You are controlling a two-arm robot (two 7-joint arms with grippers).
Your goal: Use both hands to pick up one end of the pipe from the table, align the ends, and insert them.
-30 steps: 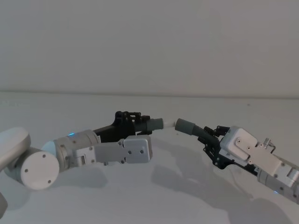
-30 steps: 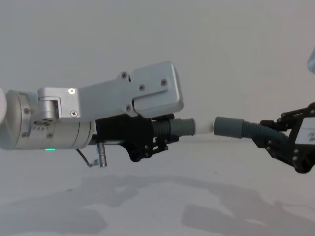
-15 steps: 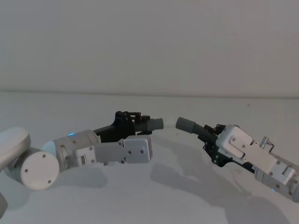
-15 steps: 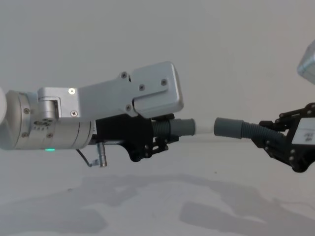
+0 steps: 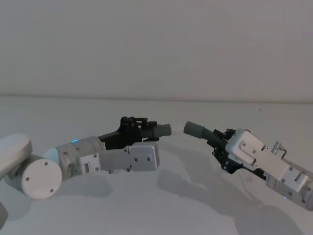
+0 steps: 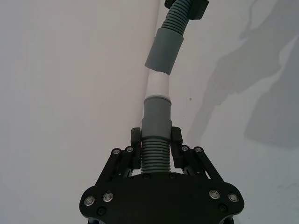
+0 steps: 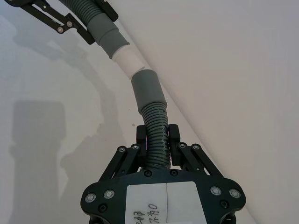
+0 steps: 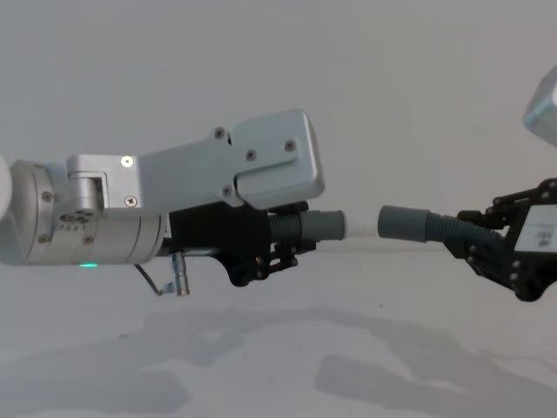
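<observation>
Right end effector [image 8: 513,252] cut off by chest-view edge — longer hose's [image 8: 426,226] far end hidden.

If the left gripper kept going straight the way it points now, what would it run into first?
Probably the wide grey cuff of the piece in the right gripper. The left gripper carries its whitish tip just short of that cuff, slightly off-axis, so it might catch the rim.

Two dark grey ribbed pipe pieces held above the white table [image 5: 161,205], cuffs facing. Left piece [image 8: 305,228] has a whitish tip [image 6: 157,85] just short of right piece's wider cuff [image 8: 406,223].
</observation>
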